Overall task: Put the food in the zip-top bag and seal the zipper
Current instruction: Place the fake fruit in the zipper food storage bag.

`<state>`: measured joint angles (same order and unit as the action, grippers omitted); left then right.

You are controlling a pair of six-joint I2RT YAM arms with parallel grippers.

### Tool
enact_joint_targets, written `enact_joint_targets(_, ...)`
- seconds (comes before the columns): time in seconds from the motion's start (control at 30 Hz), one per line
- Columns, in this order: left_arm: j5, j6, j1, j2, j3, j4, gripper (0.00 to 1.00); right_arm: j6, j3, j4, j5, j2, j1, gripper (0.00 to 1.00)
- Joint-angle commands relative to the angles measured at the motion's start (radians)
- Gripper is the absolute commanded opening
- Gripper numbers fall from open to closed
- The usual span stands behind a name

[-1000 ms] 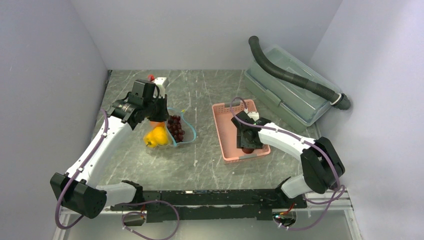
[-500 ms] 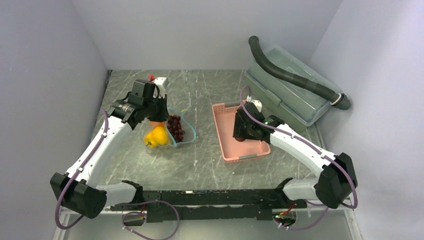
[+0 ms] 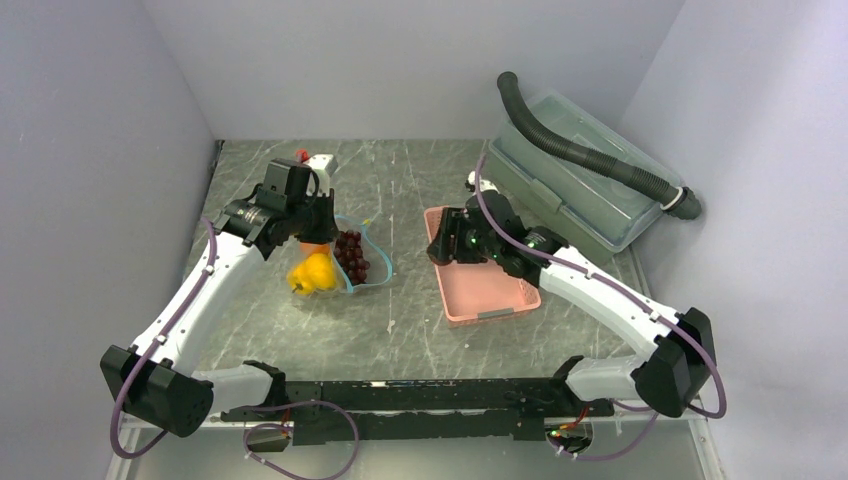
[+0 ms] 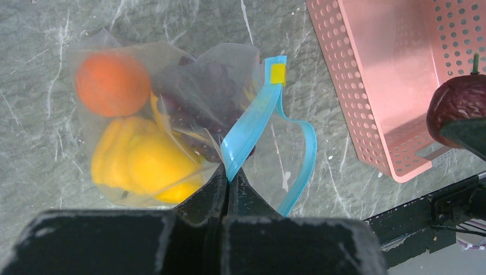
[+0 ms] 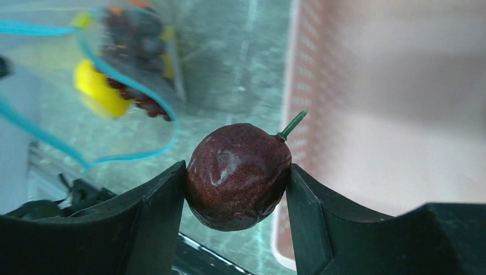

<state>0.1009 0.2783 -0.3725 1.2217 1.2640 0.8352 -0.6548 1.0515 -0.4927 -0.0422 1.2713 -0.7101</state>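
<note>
The clear zip-top bag (image 3: 345, 268) lies on the table with its blue zipper strip (image 4: 252, 123) gaping open. Inside are a yellow bell pepper (image 4: 137, 160), an orange (image 4: 112, 83) and dark purple grapes (image 4: 198, 94). My left gripper (image 4: 229, 179) is shut on the near end of the blue strip and holds the mouth up; it also shows in the top view (image 3: 318, 225). My right gripper (image 5: 236, 170) is shut on the dark reddish-brown round fruit (image 5: 238, 175). It holds the fruit in the air over the left rim of the pink basket (image 3: 485, 292), right of the bag.
The pink slotted basket (image 4: 390, 69) stands right of the bag. A large clear lidded box (image 3: 575, 195) with a dark ribbed hose (image 3: 590, 155) on it is at the back right. Grey walls close in the left, back and right sides.
My right gripper has lifted the reddish-brown fruit out of the pink basket and carried it left and farther back, toward the bag. The left gripper and bag have not moved.
</note>
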Motion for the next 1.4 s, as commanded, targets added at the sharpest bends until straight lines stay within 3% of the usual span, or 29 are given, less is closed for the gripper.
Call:
enact_joint_targets(0.0, 0.009, -0.008, -0.003, -0.008, 0.003, -0.016, 0.00, 0.007, 0.105, 0.116, 0.031, 0.023, -0.055, 0.41)
enact_joint_targets(0.4, 0.016, -0.008, -0.003, -0.014, 0.002, -0.019, 0.00, -0.005, 0.289, 0.176, 0.036, 0.204, -0.183, 0.41)
enact_joint_targets(1.13, 0.020, -0.007, -0.003, -0.016, 0.003, -0.018, 0.00, -0.107, 0.448, 0.208, 0.156, 0.463, -0.239, 0.40)
enact_joint_targets(1.37, 0.017, -0.007, -0.003, -0.023, 0.004, -0.019, 0.00, -0.146, 0.473, 0.226, 0.128, 0.508, -0.239, 0.41)
